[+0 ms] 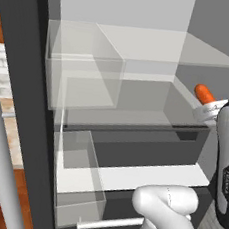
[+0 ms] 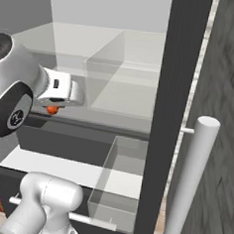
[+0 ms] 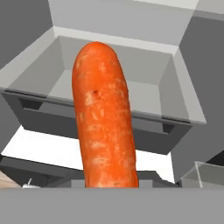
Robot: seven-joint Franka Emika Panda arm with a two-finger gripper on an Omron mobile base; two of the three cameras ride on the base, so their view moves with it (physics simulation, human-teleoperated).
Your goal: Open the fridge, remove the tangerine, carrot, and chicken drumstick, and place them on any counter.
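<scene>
The gripper (image 1: pixel 208 104) is squeezed tight around the carrot (image 3: pixel 105 118), holding it up in front of the open fridge (image 1: pixel 20 75) and its clear shelves.

Carrot (image 3: pixel 104 118) bright orange with paler flecks and streaks, fridge (image 1: pixel 20 75) door edge dark charcoal, interior walls pale grey, shelves translucent whitish, drawer (image 1: pixel 147 150) fronts dark grey, bar handles (image 2: pixel 191 179) pale grey, arm (image 2: pixel 47 203) white with black joints.
</scene>
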